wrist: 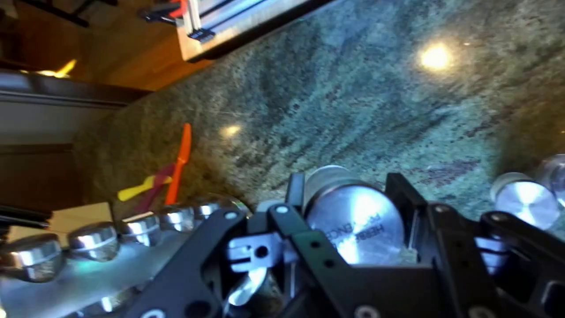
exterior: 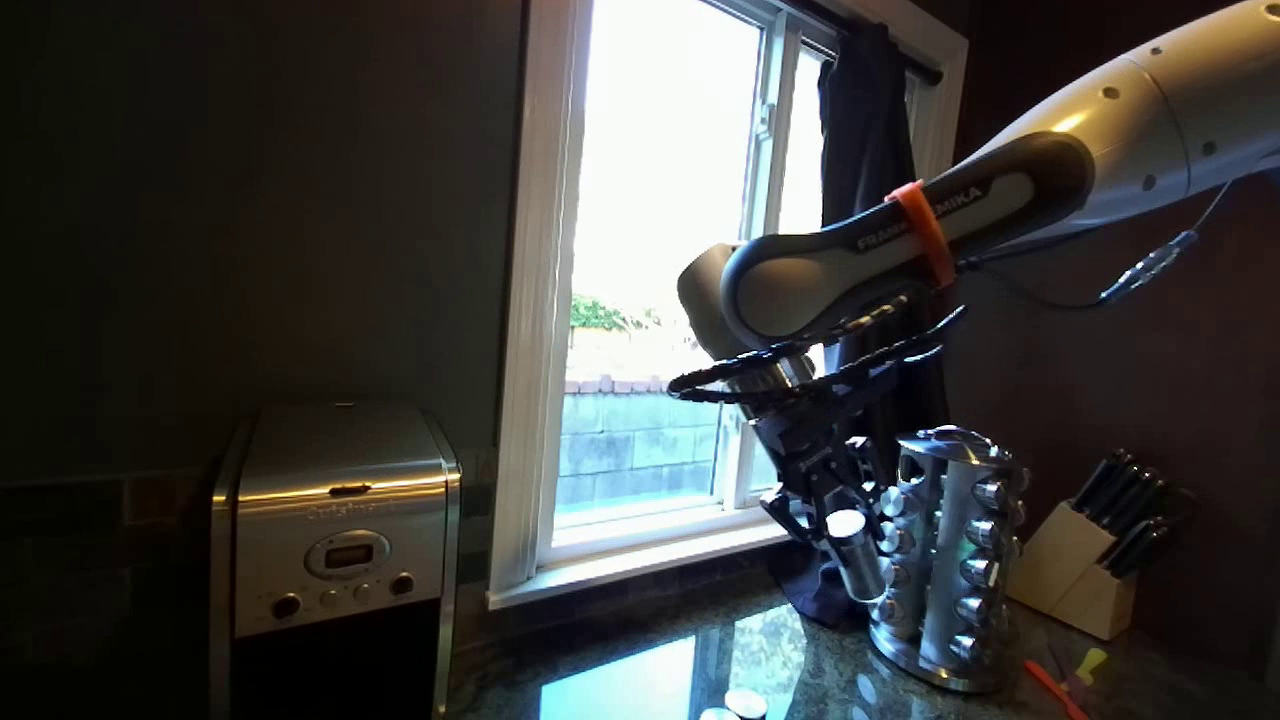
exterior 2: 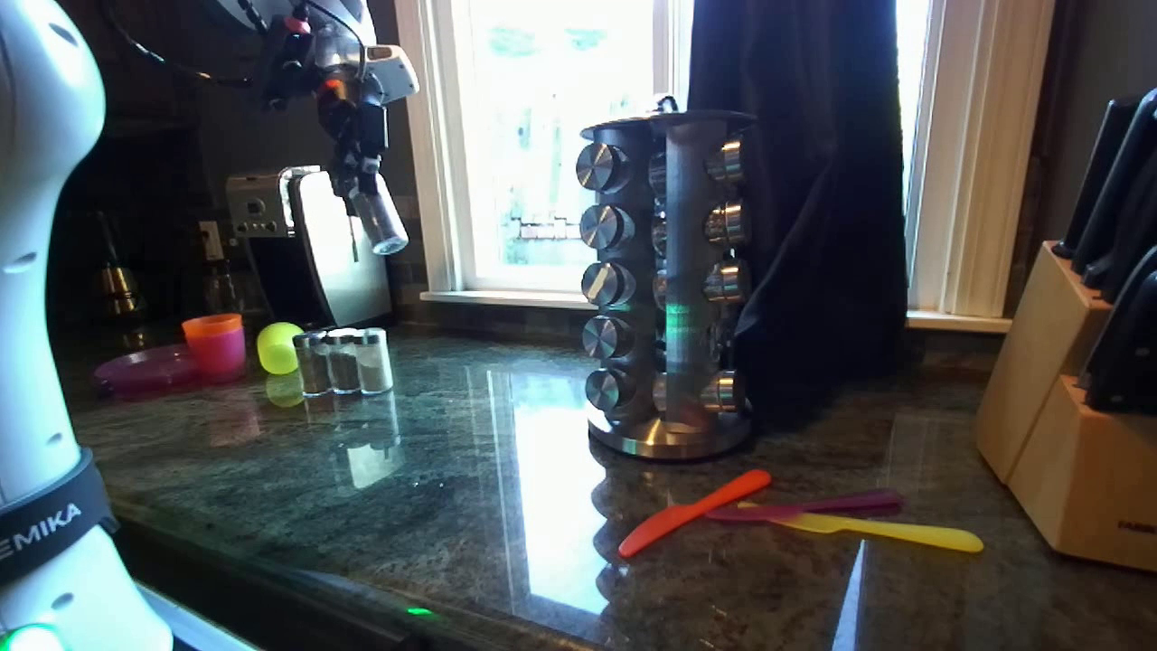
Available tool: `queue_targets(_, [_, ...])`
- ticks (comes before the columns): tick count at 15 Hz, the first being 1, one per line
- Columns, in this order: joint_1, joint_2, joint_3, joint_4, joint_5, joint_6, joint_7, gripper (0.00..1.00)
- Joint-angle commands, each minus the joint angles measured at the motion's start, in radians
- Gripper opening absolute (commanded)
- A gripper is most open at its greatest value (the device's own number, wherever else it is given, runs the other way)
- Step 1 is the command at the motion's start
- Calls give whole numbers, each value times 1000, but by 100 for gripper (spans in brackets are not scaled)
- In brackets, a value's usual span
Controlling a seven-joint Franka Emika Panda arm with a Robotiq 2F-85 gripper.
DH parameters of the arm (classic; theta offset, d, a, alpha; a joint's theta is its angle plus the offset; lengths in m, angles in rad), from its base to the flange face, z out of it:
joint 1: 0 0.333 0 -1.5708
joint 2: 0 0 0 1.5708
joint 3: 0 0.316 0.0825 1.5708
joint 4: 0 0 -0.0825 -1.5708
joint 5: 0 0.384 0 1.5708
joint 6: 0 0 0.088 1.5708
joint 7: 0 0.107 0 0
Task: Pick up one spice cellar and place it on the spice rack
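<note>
My gripper [exterior: 838,512] is shut on a spice jar [exterior: 858,565], a clear cylinder with a shiny lid. In an exterior view the jar [exterior 2: 380,220] hangs tilted, well above the counter. In the wrist view its lid [wrist: 355,225] sits between the two fingers [wrist: 343,194], with lettering on it. The spice rack [exterior 2: 682,280], a silvery tiered carousel with shiny-lidded jars in columns, stands on the counter. In an exterior view there is a gap between the held jar and the rack. In the wrist view the rack [wrist: 132,260] is at the lower left, beside the gripper.
Three more jars [exterior 2: 343,362] stand on the counter near a yellow cup [exterior 2: 278,348], pink and orange cups [exterior 2: 215,348] and a purple plate [exterior 2: 136,372]. Plastic knives [exterior 2: 696,513] lie before the rack. A knife block [exterior 2: 1039,362], window, curtain [exterior 2: 823,208] and coffee maker [exterior: 345,500] are nearby.
</note>
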Motion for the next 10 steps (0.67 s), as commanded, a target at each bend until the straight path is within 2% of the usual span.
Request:
queue_targets(1, [-25,-8,37,-14,-104,-112,116,24])
queue_targets(6, [-37,77,36,18,-308,-237,174,24])
queue_targets(7, [-35,41,33,1,-246,-188,141,24])
queue_targets(8, [-37,53,31,2,-255,-192,143,49])
queue_targets(10, [-37,58,31,5,-254,-192,143,49])
